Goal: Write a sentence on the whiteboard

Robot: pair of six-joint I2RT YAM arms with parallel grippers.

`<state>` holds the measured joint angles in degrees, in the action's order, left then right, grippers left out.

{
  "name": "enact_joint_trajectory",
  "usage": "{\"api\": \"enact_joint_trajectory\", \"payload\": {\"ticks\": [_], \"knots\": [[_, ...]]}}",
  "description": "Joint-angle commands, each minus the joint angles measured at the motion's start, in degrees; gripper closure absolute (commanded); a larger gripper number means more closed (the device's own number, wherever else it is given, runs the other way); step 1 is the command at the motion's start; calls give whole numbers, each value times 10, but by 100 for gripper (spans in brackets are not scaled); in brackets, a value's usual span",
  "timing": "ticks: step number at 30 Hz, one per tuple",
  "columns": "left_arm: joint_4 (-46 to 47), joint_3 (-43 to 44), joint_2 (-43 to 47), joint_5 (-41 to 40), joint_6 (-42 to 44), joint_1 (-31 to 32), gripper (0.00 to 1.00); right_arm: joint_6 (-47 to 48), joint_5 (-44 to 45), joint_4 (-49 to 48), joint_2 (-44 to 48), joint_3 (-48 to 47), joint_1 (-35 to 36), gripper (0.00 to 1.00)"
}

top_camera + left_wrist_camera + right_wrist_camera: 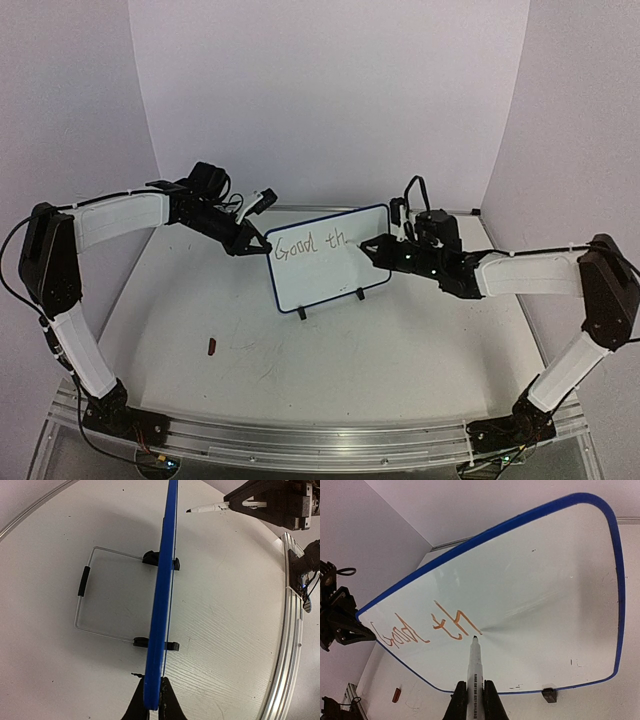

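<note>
Whiteboard stands upright on its feet between my two grippers. Its near edge is pinched in my left gripper, whose jaws are closed hard on the blue rim. The sentence so far reads "Good th" along the top line and ends just ahead of my right gripper. That gripper is clamped tight round a marker, with the barrel running straight out past the fingers and the nib aimed at the bare white beside the "h".

The step in hand, as I judge it, is the next letter of "things". To do it well, I should bring the nib square to the face with light pressure. My left grip needs to be firm so the board does not rock back on its wire stand. The stroke should start on the same baseline as the "h", with room left for the remaining letters.

My right wrist view shows the strokes close up, but not whether the nib touches. The left wrist view looks along the board's edge and shows a small gap between nib and face. It alone shows the stand behind the board. Only the top view shows both arms and how level the line runs.
</note>
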<state>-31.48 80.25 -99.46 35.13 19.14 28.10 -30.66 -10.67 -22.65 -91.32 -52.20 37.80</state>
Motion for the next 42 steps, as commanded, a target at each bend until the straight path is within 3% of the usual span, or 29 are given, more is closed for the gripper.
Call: {"api": "enact_joint_trajectory", "payload": {"ticks": [1, 7, 16, 42], "knots": [[-40, -3, -22, -70, 31, 5, 100, 31, -14, 32, 67, 8, -2, 100], [-40, -3, -22, -69, 30, 6, 100, 61, -10, 70, 87, 11, -9, 100], [-40, -3, -25, -72, 31, 6, 100, 79, -2, 74, 45, -27, -9, 100], [-40, -2, -28, -70, 31, 7, 100, 66, 20, 57, -21, -82, -9, 100]]}}
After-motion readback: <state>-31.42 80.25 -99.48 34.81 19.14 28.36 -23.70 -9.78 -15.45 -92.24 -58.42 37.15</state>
